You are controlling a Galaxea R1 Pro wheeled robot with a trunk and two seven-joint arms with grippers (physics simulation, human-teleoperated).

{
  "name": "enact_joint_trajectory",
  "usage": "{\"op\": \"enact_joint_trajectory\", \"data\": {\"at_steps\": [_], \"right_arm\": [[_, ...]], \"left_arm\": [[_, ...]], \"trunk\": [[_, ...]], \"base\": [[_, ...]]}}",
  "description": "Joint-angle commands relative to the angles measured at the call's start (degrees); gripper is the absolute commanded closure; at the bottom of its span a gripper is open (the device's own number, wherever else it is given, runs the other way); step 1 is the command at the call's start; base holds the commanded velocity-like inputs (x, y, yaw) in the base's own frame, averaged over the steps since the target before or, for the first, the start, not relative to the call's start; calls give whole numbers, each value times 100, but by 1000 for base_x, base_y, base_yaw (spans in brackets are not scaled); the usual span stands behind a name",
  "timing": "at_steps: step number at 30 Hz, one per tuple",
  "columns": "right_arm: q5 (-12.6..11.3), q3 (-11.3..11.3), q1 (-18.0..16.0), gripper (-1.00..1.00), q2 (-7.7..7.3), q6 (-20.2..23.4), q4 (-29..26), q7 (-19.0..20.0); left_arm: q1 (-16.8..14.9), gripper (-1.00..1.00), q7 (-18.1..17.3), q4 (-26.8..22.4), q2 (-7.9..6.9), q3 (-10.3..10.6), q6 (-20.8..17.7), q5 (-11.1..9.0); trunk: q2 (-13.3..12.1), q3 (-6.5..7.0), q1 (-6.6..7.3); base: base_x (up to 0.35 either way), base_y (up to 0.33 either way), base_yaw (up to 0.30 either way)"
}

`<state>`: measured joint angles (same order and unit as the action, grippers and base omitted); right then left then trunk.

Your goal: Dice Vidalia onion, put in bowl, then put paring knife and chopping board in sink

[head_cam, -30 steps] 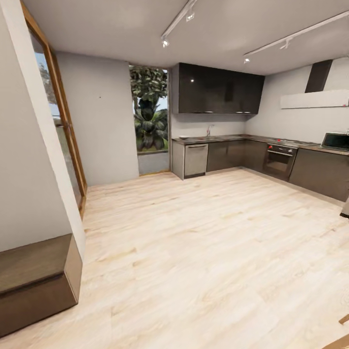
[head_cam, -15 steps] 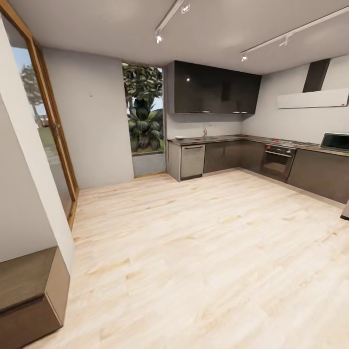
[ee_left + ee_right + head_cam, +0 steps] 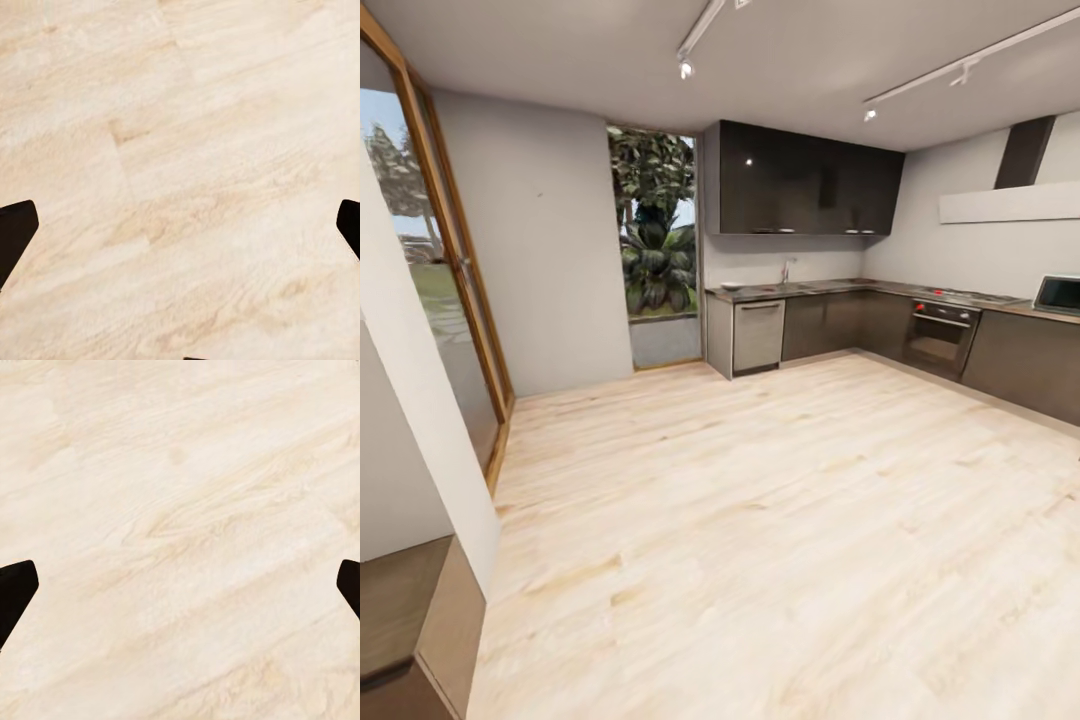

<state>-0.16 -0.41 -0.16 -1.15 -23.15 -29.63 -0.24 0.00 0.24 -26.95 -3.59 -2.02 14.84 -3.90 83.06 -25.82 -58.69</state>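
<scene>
My left gripper is spread wide, black fingertips at the frame edges, nothing btwn them, just pale wood-plank floor below. Right gripper same: wide apart, holding nothing, over the planks. Head cam: long grey glossy countertop on dark cabinet fronts sits far across the room, chrome tap marking the steel sink, well apart from both grippers. Onion, knife, board too small to tell.
</scene>
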Motion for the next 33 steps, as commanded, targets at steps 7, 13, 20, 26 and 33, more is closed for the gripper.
{"op": "enact_joint_trajectory", "data": {"at_steps": [7,13,20,26,33], "right_arm": [[-1,-3,-2,-100,0,-15,-5,-2],[-1,-3,-2,-100,0,-15,-2,-2],[-1,-3,-2,-100,0,-15,-5,-2],[-1,-4,-2,-100,0,-15,-6,-2],[-1,-3,-2,-100,1,-15,-8,-2]], "left_arm": [[0,-100,2,-3,-1,9,11,-40],[0,-100,2,-3,-1,9,11,-40],[0,-100,2,-3,-1,9,11,-40],[0,-100,2,-3,-1,9,11,-40],[0,-100,2,-3,-1,9,11,-40]], "trunk": [[2,-5,-3],[2,-5,-3],[2,-5,-3],[2,-5,-3],[2,-5,-3]], "base": [[321,-4,0],[321,-74,0],[321,-105,0],[320,-128,0],[318,-142,0]]}}
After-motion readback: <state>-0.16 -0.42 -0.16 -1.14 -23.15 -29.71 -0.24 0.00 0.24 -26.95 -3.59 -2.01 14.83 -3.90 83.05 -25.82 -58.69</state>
